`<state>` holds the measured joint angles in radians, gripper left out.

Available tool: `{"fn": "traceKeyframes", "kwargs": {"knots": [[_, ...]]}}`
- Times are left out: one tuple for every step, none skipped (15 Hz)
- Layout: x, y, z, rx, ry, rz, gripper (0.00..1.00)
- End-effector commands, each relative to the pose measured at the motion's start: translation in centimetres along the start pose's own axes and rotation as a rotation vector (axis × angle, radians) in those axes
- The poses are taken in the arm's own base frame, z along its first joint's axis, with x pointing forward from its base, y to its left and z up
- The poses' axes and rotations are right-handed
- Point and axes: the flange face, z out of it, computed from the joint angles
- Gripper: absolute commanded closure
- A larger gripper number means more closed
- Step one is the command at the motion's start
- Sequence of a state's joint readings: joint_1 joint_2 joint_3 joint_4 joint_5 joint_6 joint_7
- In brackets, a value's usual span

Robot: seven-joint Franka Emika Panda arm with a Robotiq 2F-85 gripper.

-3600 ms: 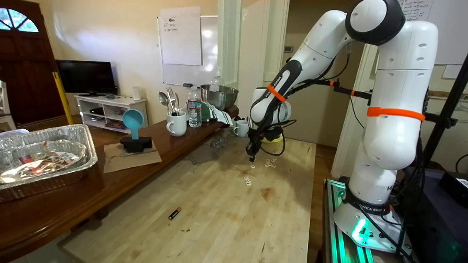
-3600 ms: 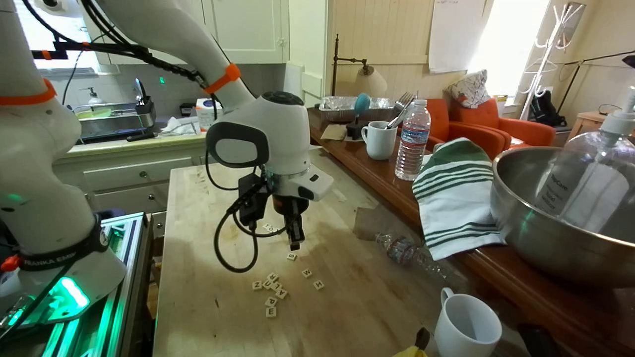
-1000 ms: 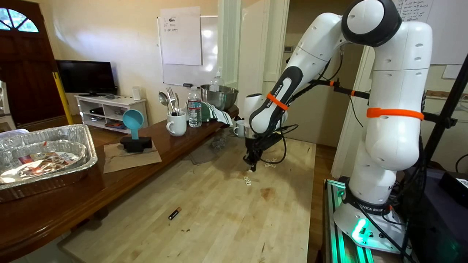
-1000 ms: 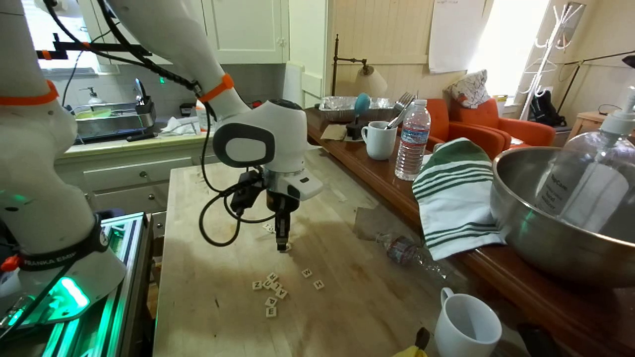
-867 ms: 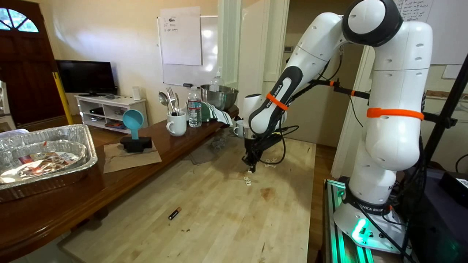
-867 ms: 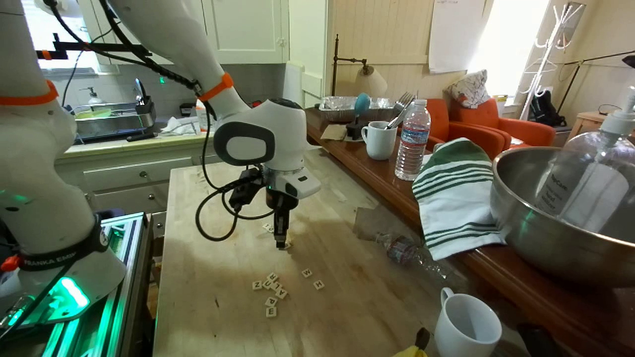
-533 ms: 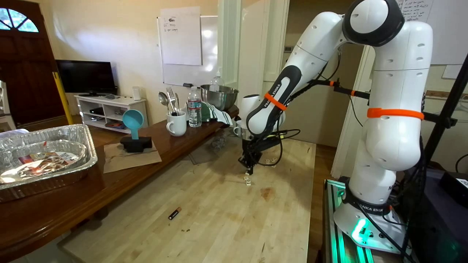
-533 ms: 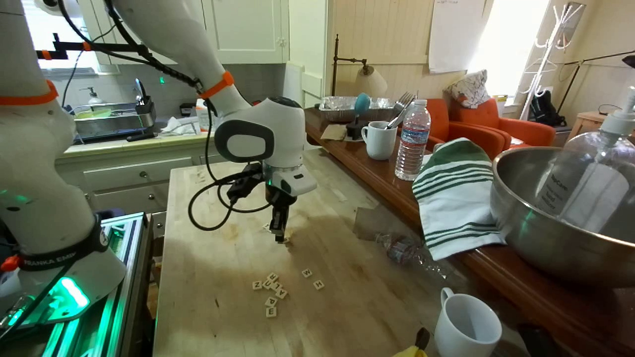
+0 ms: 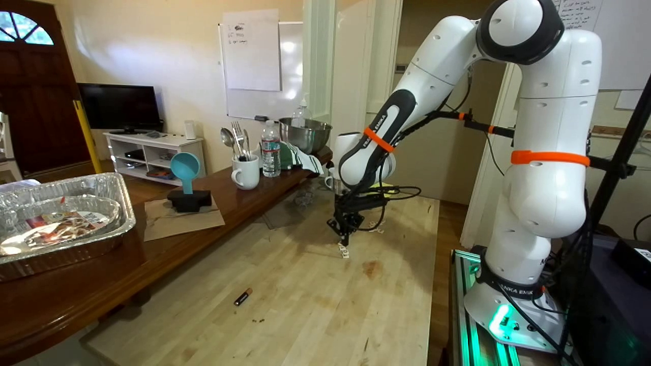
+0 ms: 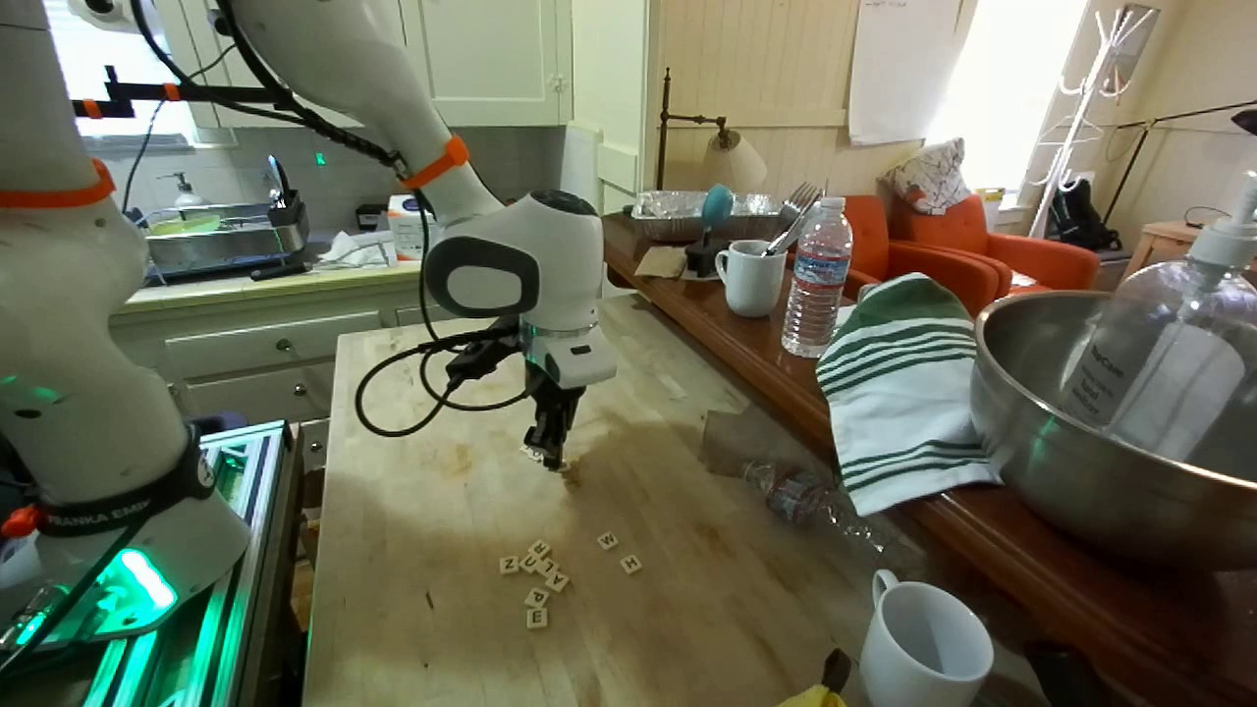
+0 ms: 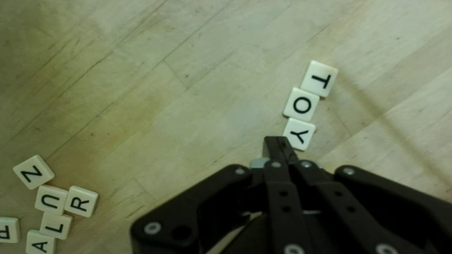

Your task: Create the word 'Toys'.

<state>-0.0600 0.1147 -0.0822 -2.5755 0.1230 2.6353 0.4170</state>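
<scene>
Black pincer [image 10: 552, 465] low over a pale wooden worktop [image 10: 393, 599]

In an exterior view, the pincer points down just beside small square whitish tiles [image 10: 530, 453]. Toward the foreground lie a loose cluster of similar letter tiles [image 10: 547, 568], one an E, and a separate pair [image 10: 629, 564].

A home kitchen — living space in sight
White cupboards [image 10: 486, 64], drawers [image 10: 231, 352], dish rack [image 10: 221, 257] — orange armchairs [image 10: 1043, 261], television [image 9: 119, 107] too.

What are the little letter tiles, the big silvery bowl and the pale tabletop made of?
Letter tiles: probably plastic, smooth-looking; no grain shows on the cream faces, though coated wood is possible.
Big bowl: metal, likely stainless steel; its silvery wall carries soft reflections.
Tabletop: apparently wood, mostly matte; grain and board seams show.
</scene>
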Motion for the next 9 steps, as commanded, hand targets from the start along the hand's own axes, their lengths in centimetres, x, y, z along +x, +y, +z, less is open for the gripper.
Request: {"fn": "traceKeyframes", "kwargs": {"knots": [[-0.36,-0.56,2.51,0.003,-0.025,0.089,1.0],[-0.3,-0.59,2.51,0.006,-0.026,0.104,1.0],[-0.28,-0.63,2.52,0.009,-0.03,0.118,1.0],[-0.28,-0.67,2.53,0.011,-0.03,0.129,1.0],[-0.29,-0.69,2.54,0.014,-0.031,0.138,1.0],[-0.3,-0.71,2.56,0.015,-0.032,0.148,1.0],[-0.28,-0.7,2.56,0.017,-0.033,0.157,1.0],[-0.24,-0.67,2.57,0.016,-0.035,0.169,1.0],[-0.2,-0.62,2.56,0.018,-0.036,0.18,1.0]]}}
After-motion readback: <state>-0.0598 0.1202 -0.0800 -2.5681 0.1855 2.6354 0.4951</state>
